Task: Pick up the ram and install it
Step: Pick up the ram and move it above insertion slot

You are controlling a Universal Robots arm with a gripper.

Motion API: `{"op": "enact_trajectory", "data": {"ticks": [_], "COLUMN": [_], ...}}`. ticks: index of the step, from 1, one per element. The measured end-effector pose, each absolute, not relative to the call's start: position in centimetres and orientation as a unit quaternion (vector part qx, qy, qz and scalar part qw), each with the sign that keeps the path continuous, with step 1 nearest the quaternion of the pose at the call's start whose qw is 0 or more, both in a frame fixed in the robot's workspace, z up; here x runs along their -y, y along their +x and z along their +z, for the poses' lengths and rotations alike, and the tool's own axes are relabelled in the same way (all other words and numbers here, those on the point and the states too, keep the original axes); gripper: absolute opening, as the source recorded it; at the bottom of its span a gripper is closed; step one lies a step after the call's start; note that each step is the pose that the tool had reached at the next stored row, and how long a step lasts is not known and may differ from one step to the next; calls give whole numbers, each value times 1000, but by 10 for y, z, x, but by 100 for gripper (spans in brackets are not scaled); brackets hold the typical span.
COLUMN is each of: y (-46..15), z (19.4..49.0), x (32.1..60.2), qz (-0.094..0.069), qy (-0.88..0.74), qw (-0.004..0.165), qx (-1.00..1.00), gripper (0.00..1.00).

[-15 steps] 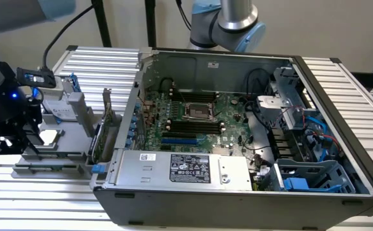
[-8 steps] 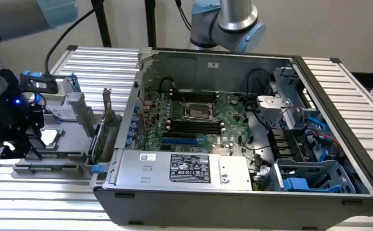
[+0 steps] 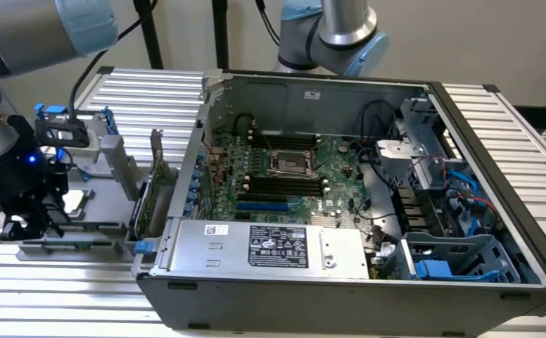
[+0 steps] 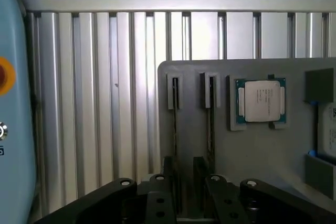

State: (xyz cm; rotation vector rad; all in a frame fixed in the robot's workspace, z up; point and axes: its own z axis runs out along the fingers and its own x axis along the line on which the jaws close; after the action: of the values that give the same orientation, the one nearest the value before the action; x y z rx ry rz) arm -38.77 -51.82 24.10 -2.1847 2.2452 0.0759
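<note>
while the gripper (image 4: 184, 192) gapes, the ram (image 4: 175, 129) stands close beneath.

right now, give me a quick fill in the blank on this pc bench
1. The gripper is ___ and holds nothing.
2. It hangs over the gray holder, which has ___ narrow slots beside the processor.
3. The case stands on the exterior view's ___ of the holder.

Missing words: open; two; right.
</note>
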Motion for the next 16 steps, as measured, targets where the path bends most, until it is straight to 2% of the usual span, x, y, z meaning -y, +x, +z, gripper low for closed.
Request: {"op": "enact_trajectory", "data": {"ticks": [16], "y": [-388], "z": [212], "x": [519], "qz": [24], "qy": [-702], "qw": [4], "qx": [-712], "gripper": [31]}}
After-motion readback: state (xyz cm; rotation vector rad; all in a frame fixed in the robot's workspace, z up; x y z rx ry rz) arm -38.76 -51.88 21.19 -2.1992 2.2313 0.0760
